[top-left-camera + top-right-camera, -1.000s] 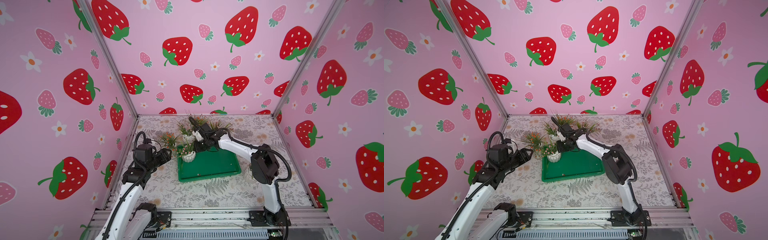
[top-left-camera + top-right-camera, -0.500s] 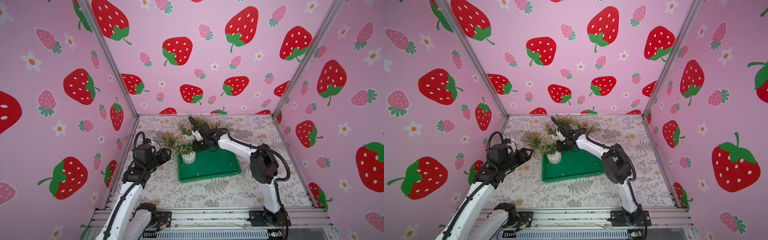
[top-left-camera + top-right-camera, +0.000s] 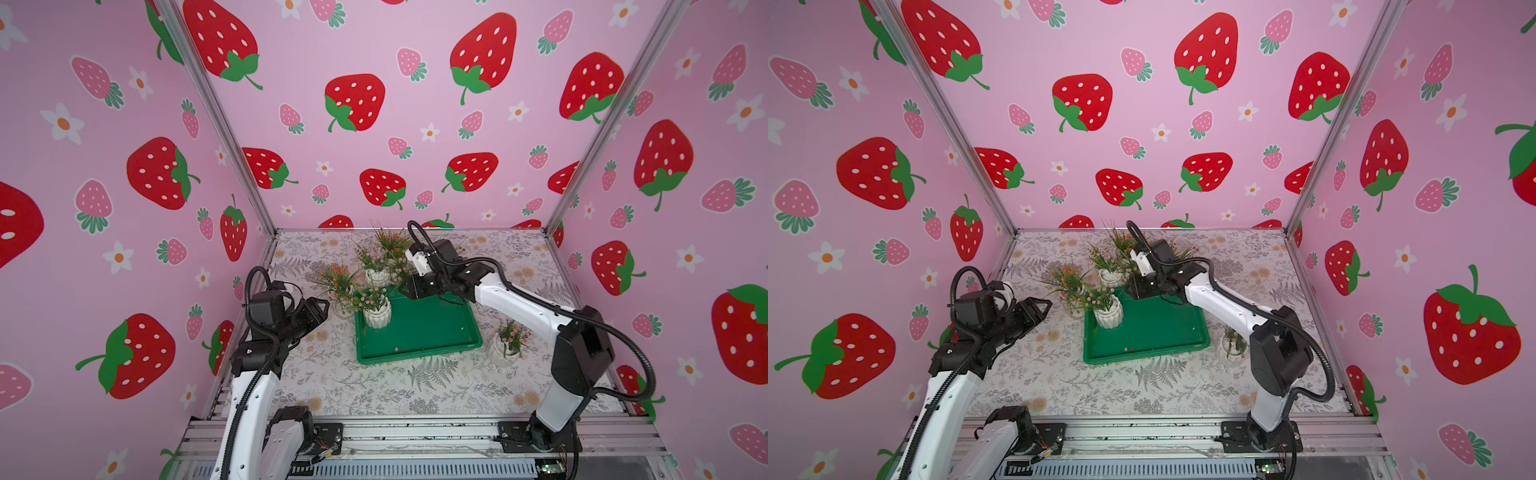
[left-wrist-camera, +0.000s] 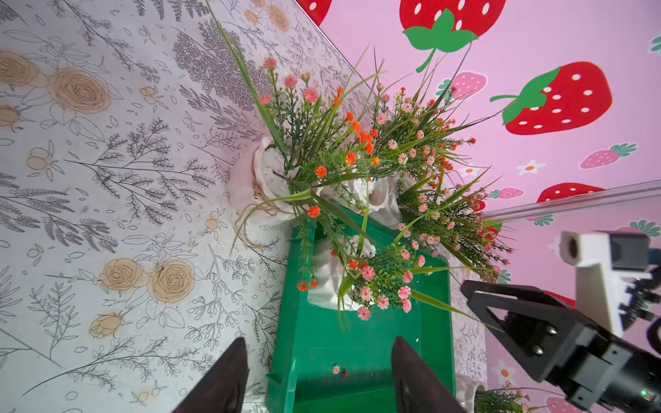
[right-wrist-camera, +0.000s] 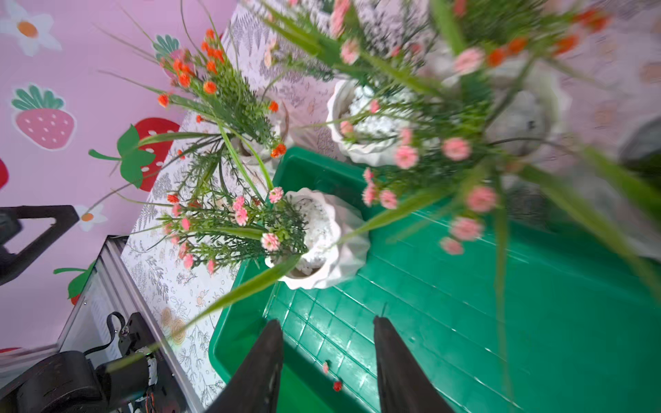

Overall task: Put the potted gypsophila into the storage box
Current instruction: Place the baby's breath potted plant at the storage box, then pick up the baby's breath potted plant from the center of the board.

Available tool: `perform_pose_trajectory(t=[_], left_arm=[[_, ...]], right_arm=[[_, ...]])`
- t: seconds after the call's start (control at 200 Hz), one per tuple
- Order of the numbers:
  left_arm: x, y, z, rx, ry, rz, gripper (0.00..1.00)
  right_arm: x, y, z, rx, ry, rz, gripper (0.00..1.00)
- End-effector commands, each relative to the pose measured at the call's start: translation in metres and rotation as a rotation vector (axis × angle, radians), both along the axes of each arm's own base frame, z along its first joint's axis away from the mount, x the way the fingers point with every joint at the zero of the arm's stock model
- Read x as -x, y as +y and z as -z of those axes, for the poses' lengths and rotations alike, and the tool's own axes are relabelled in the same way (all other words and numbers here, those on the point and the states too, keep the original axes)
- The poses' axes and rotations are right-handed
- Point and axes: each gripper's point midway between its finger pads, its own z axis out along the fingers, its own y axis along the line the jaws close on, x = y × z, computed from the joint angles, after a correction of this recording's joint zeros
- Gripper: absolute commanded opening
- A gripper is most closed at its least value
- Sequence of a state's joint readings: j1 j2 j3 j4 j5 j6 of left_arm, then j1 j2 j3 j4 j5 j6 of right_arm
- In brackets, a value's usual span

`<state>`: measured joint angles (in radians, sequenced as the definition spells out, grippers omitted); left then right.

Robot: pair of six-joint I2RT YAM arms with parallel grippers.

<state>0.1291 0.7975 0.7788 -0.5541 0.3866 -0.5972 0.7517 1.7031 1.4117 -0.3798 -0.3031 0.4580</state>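
The storage box, a green tray [image 3: 415, 358] [image 3: 1144, 357], lies mid-table. One potted gypsophila [image 3: 376, 311] [image 3: 1108, 311], pink flowers in a white ribbed pot, stands upright in its far left corner, touched by nothing. My right gripper [image 3: 402, 287] hovers over the tray's far edge, just right of that pot, open and empty. In the right wrist view the pot [image 5: 332, 243] sits ahead of the open gripper [image 5: 326, 320], with bare tray floor [image 5: 465, 321] between the fingers. My left gripper [image 3: 326, 303] [image 4: 319, 339] is open and empty, left of the tray.
Outside the tray stand more pots: an orange-flowered one [image 3: 338, 286] off the left far corner, at least three behind the tray, and one [image 3: 505, 345] off its right side. Loose petals [image 5: 336, 385] lie on the tray floor. Pink walls enclose three sides.
The right gripper's jaws have opened and it has drawn slightly away from the pink-flowered pot, which stays standing in the tray. The left arm has barely moved.
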Motion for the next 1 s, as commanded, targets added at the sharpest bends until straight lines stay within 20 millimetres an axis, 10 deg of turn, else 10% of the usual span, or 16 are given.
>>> perform_pose_trajectory(t=[0.0,0.39,0.996], left_arm=[[0.0,0.003,-0.013,0.023,-0.002,0.015,0.65],[-0.032,0.028,0.013,0.001,0.194,0.005,0.55],[-0.107,0.034,0.06,-0.226,0.549,0.172,0.42]], right_arm=[[-0.012,-0.029,-0.002,-0.017,-0.027,0.018,0.46],[-0.022,-0.055,0.007,-0.036,-0.003,-0.047,0.48],[-0.029,-0.046,0.016,-0.085,0.048,-0.104,0.45]])
